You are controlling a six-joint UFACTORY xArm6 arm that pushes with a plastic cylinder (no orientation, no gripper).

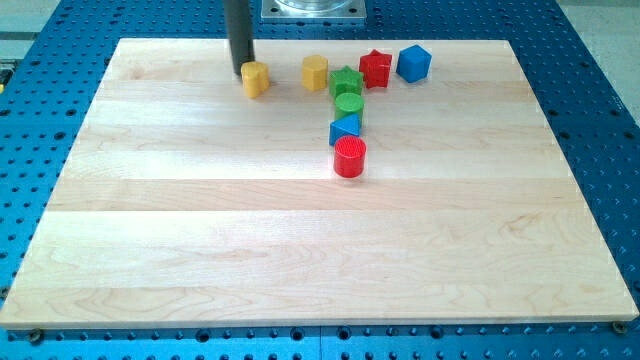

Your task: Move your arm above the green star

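Note:
The green star [346,80] lies near the view's top, right of centre, between a yellow block [315,72] and a red star-like block [375,69]. A green cylinder [349,105] touches it from below. My tip [240,71] is far to the star's left, right beside a yellow block [256,78] at that block's upper left. The dark rod rises out of the view's top.
A blue triangle-like block [345,129] and a red cylinder [350,157] continue the column below the green cylinder. A blue cube [413,63] stands right of the red star. The wooden board [320,250] lies on a blue perforated table.

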